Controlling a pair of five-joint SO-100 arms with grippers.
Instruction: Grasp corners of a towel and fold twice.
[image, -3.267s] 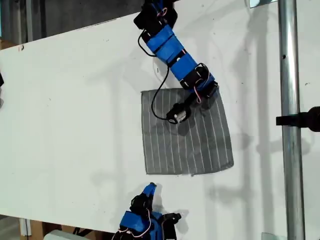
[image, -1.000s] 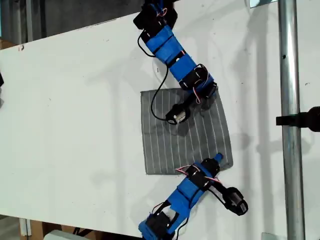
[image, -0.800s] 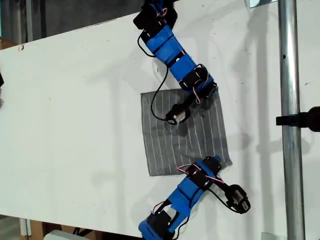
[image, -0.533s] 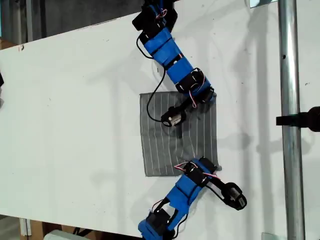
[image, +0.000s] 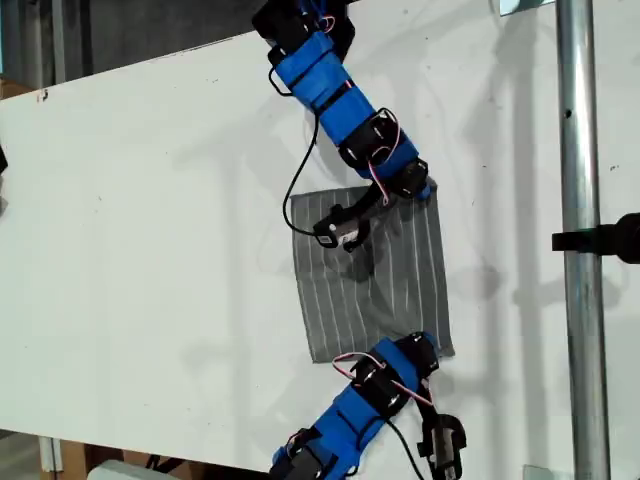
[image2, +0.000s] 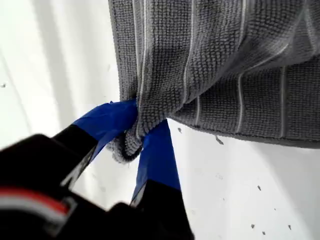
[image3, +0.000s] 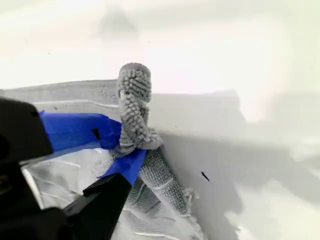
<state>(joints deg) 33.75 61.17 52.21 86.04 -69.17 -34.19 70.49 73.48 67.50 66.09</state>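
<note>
Both claws clamped on towel (image: 372, 275) corners: first claw (image2: 136, 131) pinches one bunched tip, second claw (image3: 126, 145) another, cloth trailing onto the white surface (image: 150, 220).

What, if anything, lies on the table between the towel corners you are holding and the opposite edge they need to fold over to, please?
Nothing visible does. My first gripper and my second gripper each pinch a corner of the towel, and only flat grey cloth and bare white table lie toward the exterior view's left.
</note>
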